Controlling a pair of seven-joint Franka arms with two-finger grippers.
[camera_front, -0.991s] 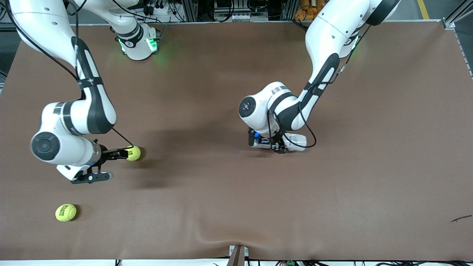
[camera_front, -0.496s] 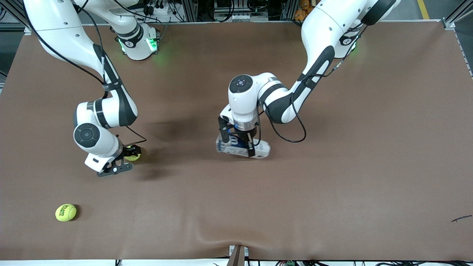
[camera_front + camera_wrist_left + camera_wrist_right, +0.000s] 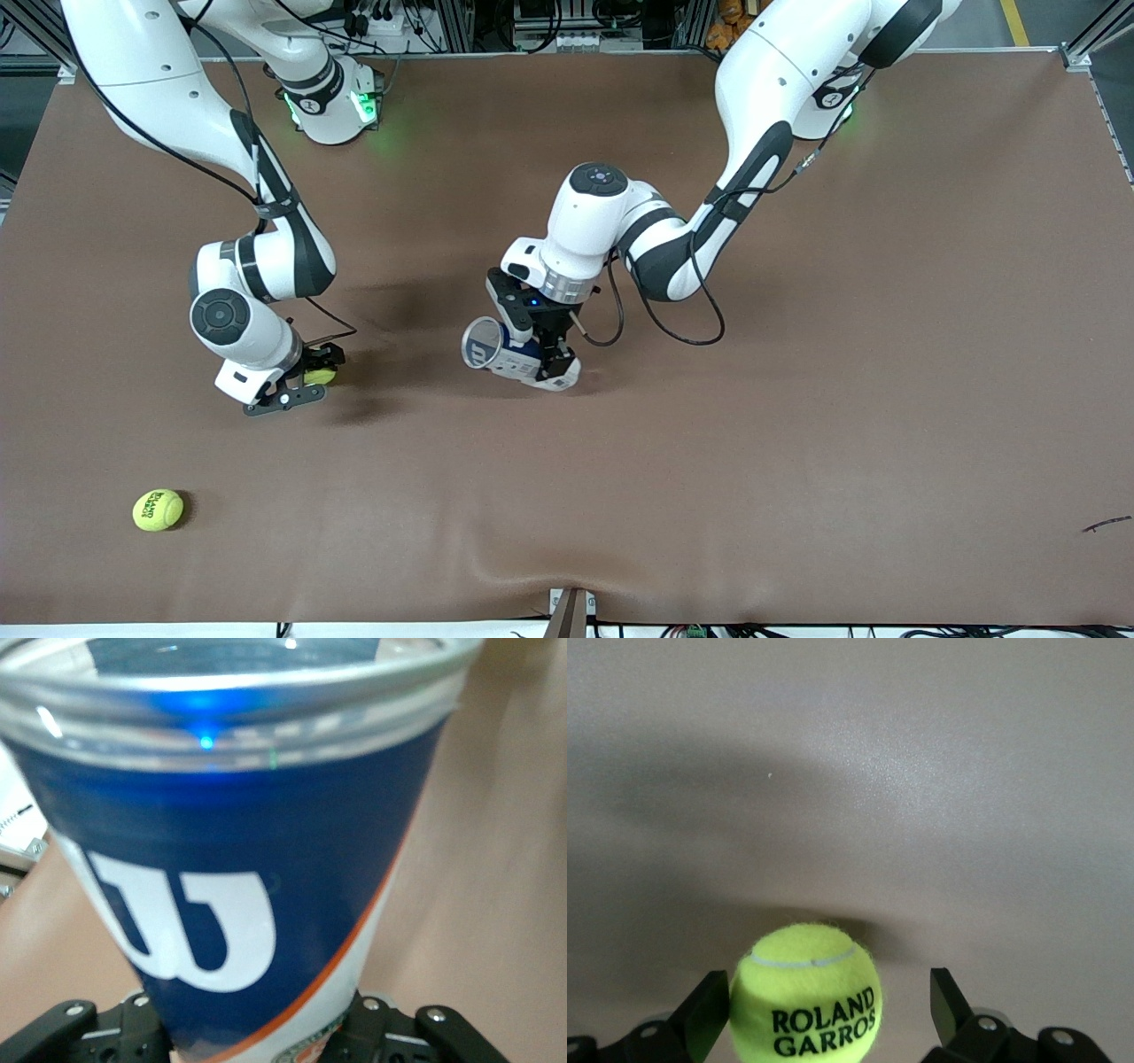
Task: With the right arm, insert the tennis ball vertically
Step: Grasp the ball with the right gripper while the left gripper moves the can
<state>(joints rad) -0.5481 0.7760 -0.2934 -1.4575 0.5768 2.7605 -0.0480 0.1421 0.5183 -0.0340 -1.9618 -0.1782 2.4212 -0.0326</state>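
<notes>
On the brown desk (image 3: 797, 443) I see my left claw (image 3: 539, 350) clamped on the blue-and-white can (image 3: 505, 352), tilted, its long axis slanting and its open mouth toward the right arm's end. My right claw (image 3: 297, 383) stands apart around a tennis ball (image 3: 319, 377) that the wrist half hides. Another ball (image 3: 158, 509) lies nearer the camera.

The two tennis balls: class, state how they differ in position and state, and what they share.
The ball at the right gripper sits between its open fingers; the loose ball lies alone, nearer the front camera. Only the first has a hand at it. Both are yellow-green, printed, resting on the brown table.
</notes>
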